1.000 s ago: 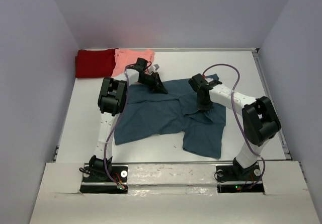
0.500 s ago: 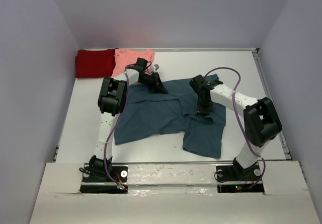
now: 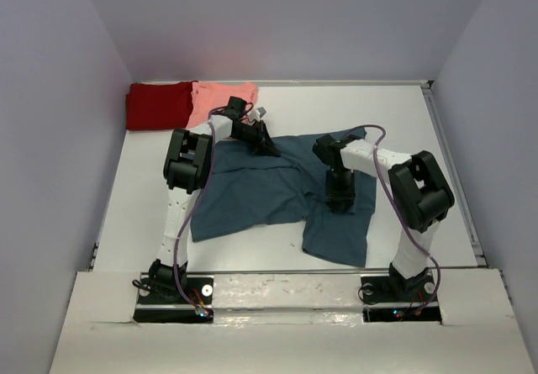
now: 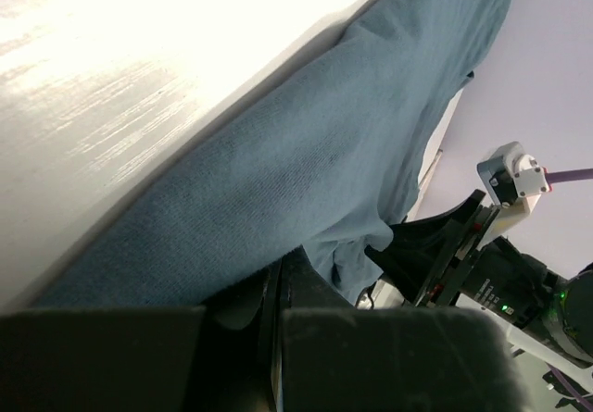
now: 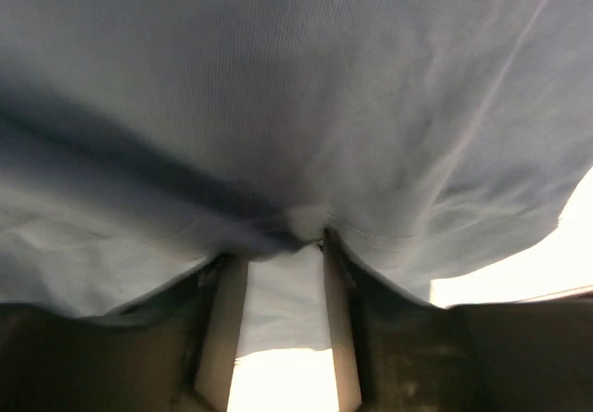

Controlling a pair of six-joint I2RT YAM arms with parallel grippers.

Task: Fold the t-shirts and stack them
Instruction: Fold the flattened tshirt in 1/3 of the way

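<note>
While my left hand (image 3: 270,148) pinches the teal t-shirt (image 3: 252,197), my right hand (image 5: 281,250), half parted, risks dragging cloth bunched at its tips.

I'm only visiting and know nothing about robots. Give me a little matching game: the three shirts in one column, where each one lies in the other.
1. teal-blue t-shirt
2. dark red t-shirt
3. salmon-pink t-shirt

A. far left corner
B. at the far edge, just right of the corner shirt
C. spread out in the middle

Pairs: 1-C, 2-A, 3-B
</note>
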